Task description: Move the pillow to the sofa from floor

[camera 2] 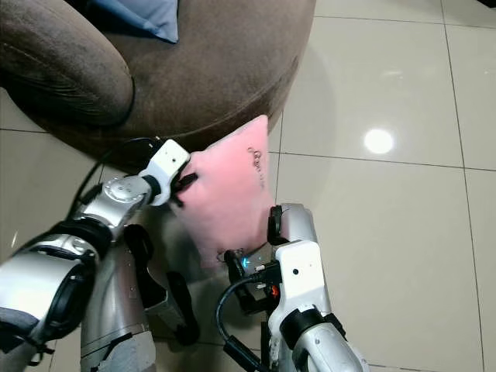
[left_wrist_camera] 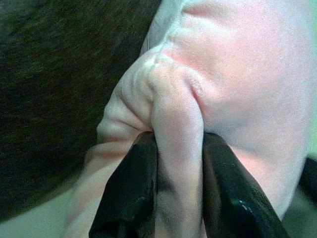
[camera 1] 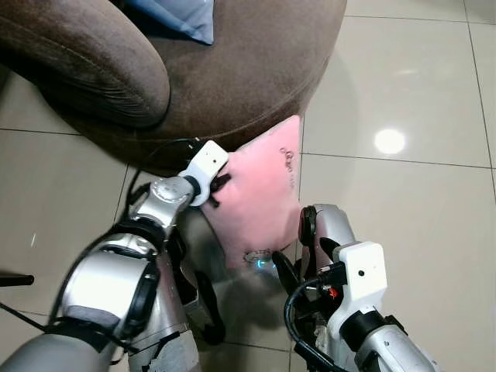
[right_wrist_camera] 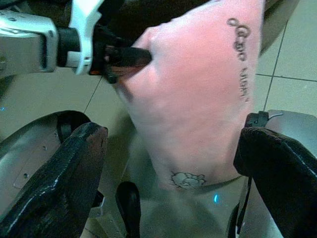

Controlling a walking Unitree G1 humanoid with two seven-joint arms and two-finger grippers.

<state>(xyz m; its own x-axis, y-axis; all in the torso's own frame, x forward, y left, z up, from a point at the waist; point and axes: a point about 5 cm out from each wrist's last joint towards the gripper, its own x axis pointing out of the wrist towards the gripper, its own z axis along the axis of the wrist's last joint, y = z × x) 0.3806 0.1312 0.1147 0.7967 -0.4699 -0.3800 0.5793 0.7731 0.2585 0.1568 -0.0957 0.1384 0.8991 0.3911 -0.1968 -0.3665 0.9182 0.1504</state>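
Pink pillow (camera 1: 263, 194) is off the tiled floor (camera 1: 403, 217), hanging in front of the brown sofa (camera 1: 248, 77), its top corner near the sofa's rounded front edge. Left hand (left_wrist_camera: 178, 163) is pinched shut on a bunched fold of the pillow's side edge; the wrist view shows fabric gathered up tight between the two black fingers (left_wrist_camera: 126, 193). Right hand (right_wrist_camera: 173, 163) sits below the pillow's lower corner with its fingers spread wide on either side, not closed on anything; whether either one brushes the fabric I cannot tell. Pillow hangs tilted, with small printed writing (camera 1: 287, 159) near one edge and a little printed figure (right_wrist_camera: 187, 179) near the bottom corner. A blue cushion (camera 1: 182, 15) already lies on the sofa seat. Step in hand, by my reading: the lift is made and the carry up to the seat is under way. Next move likely calls for raising the left arm higher and forward so the pillow clears the sofa's front edge, then letting go over the seat; a one-edge pinch could slip, so the right hand may help support from below.
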